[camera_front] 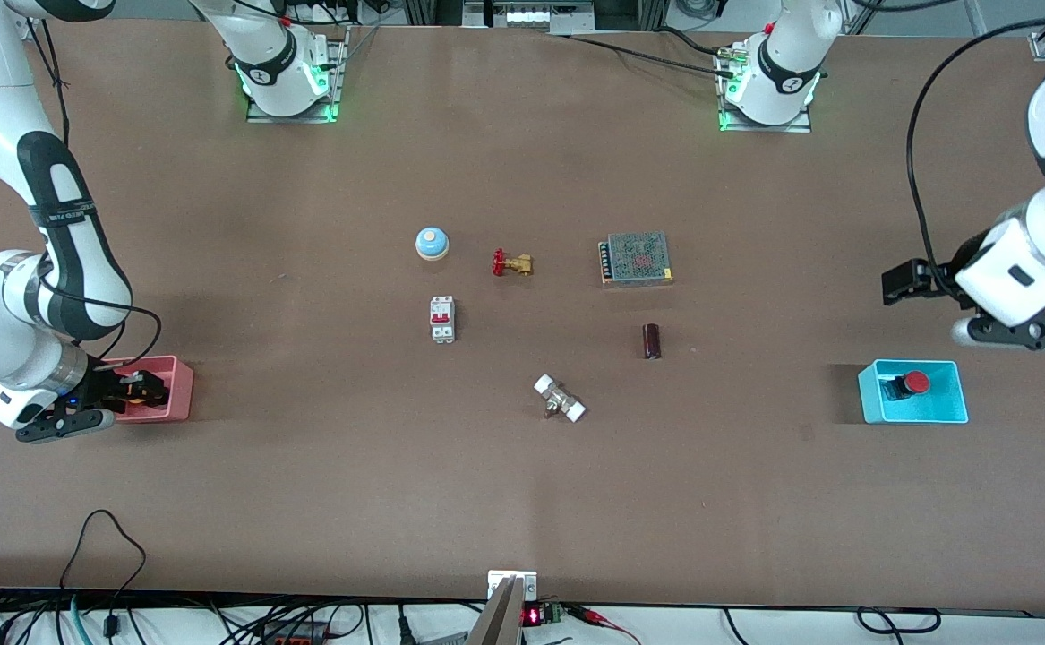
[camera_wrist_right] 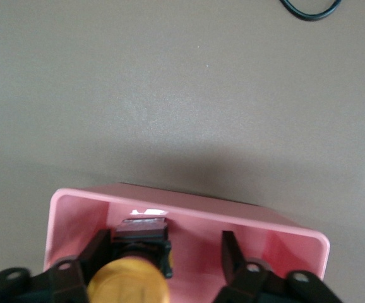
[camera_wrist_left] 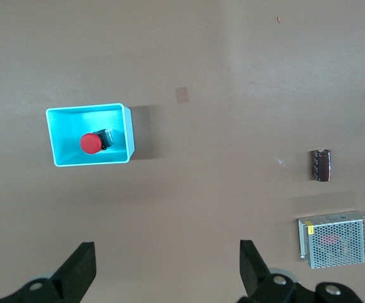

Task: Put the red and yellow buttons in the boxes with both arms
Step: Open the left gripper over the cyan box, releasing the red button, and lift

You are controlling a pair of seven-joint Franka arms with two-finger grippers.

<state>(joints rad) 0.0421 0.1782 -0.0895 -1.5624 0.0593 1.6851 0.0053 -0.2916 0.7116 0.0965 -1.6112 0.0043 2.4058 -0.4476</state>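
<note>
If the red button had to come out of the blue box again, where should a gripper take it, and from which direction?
Probably by the black body, from straight above. The red button lies on its side in the blue box, its round cap toward one end and its body beside it. The walls block a sideways approach, and the domed cap would likely slip. The left gripper is open above the table.

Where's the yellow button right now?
The yellow button sits inside the pink box at the right arm's end of the table, between the open fingers of the right tool, touching one.
</note>
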